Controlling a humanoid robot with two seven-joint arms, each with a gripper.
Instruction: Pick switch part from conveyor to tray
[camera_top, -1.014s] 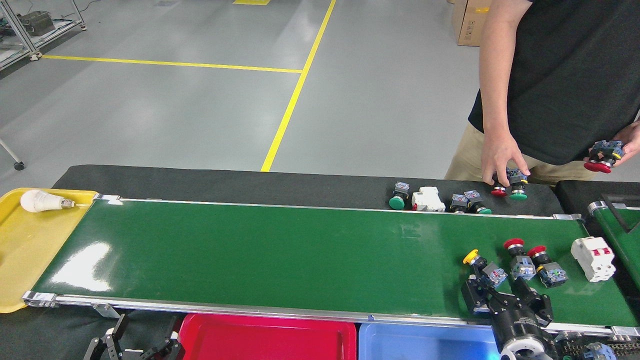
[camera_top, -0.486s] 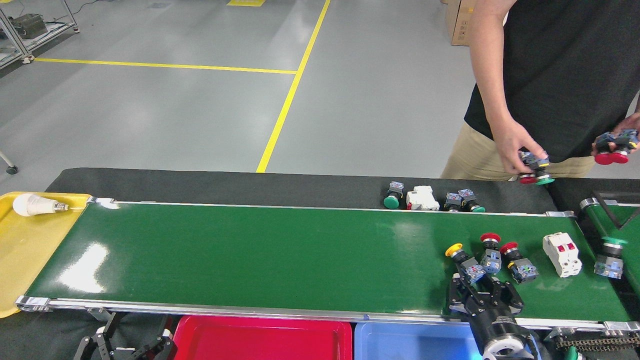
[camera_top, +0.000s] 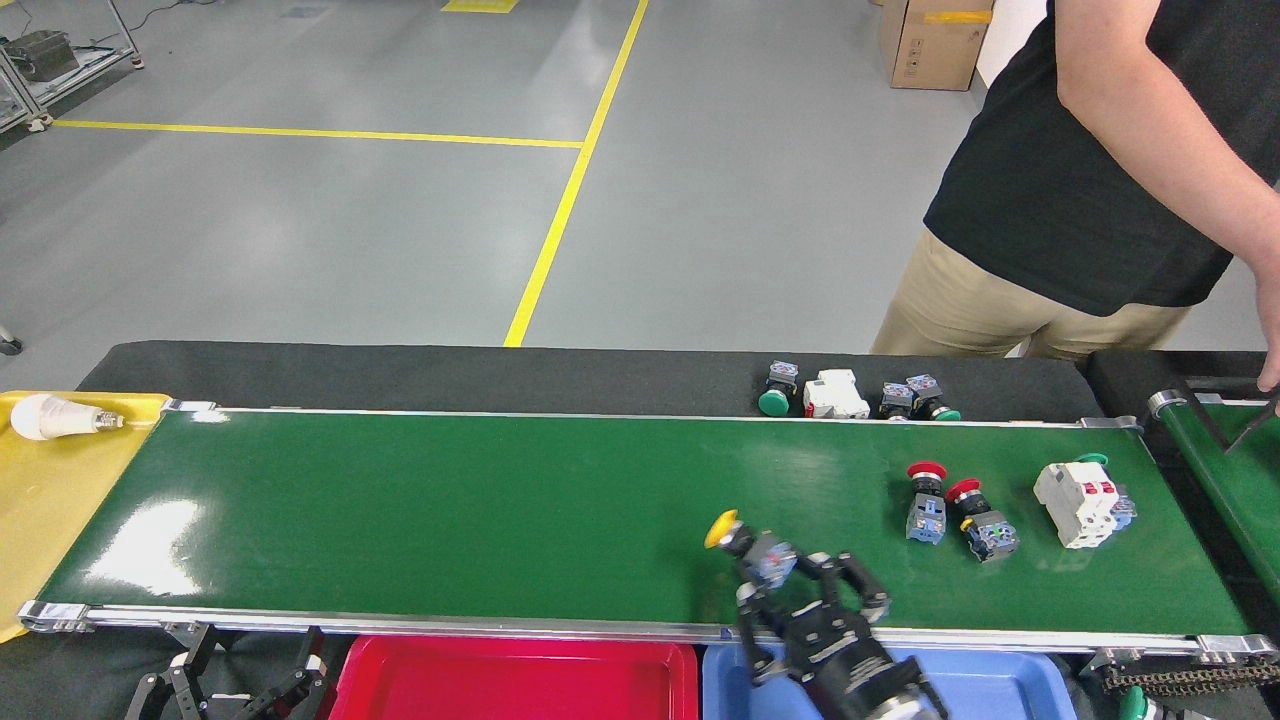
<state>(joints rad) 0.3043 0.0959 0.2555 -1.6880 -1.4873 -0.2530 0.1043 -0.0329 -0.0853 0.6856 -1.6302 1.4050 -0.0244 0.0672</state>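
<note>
The conveyor (camera_top: 480, 510) is a wide glossy green belt running left to right. My right gripper (camera_top: 800, 578) comes up from the bottom edge and is shut on a yellow-capped switch part (camera_top: 745, 543), held just over the belt's near edge. Two red-capped switch parts (camera_top: 925, 490) (camera_top: 980, 518) lie on the belt further right. Beyond them a white breaker (camera_top: 1072, 492) rests against a green-capped switch (camera_top: 1100, 465). A blue tray (camera_top: 990, 672) and a red tray (camera_top: 510, 682) sit below the near rail. My left gripper (camera_top: 230, 692) stays low at the bottom left, fingers apart and empty.
A yellow tray (camera_top: 50, 520) at the belt's left end holds a white bulb (camera_top: 50, 417). Several switch parts and a white breaker (camera_top: 835, 395) lie on the black table behind the belt. A person (camera_top: 1100, 180) stands at the far right, next to a second narrower green belt (camera_top: 1230, 480).
My right gripper has carried the yellow-capped switch part well to the left along the near edge. The other parts drifted left on the belt. The person's hands pulled away and a green-capped switch arrived.
</note>
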